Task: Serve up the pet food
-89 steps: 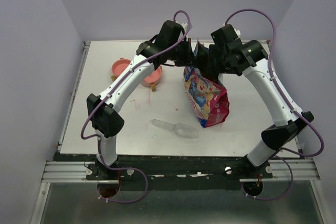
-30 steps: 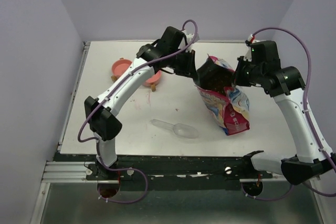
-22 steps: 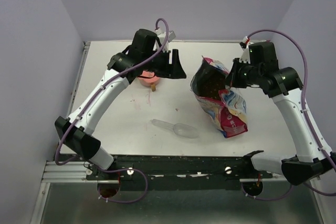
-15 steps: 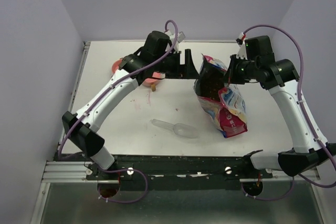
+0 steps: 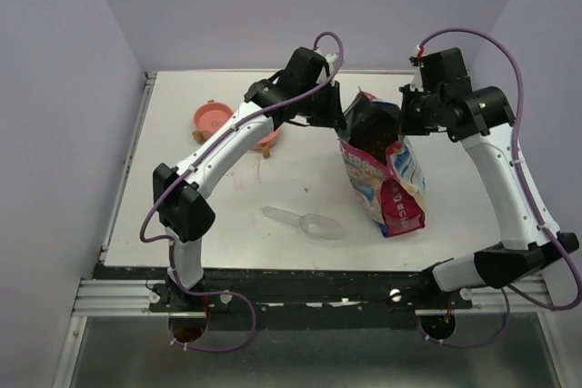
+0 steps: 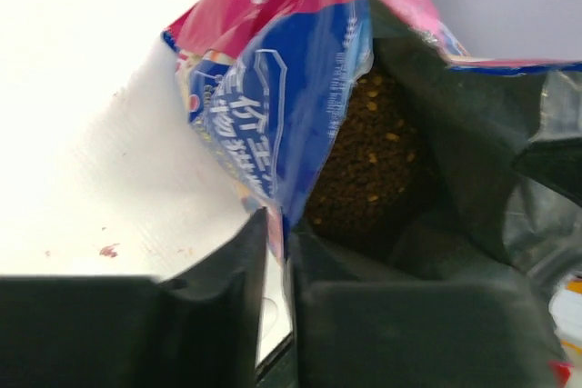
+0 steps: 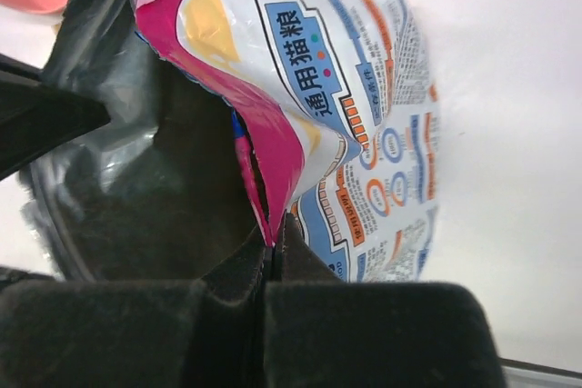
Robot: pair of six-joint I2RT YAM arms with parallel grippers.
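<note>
Starting at the far left, two pink bowls (image 5: 212, 117) sit on the desk (image 5: 215, 233); the one in clear view shows no kibble. Nearer the front, the clear scoop (image 5: 306, 222) lies flat and untouched. The left hand (image 5: 336, 114), which half a second ago hung open just beside the bag (image 5: 386, 184), has now closed on the left edge of its mouth, with the blue-and-pink film pinched between nearly closed fingers. The bag stands more upright than a second ago, its mouth stretched wide. The pet food (image 6: 368, 161) is all inside, a dark brown mass low in the foil lining. The right hand (image 5: 406, 120) is clamped tight on the opposite rim, as before. With both rims held the food is exposed and reachable, but serving has not begun. Scooping will likely need one hand to let go.
</note>
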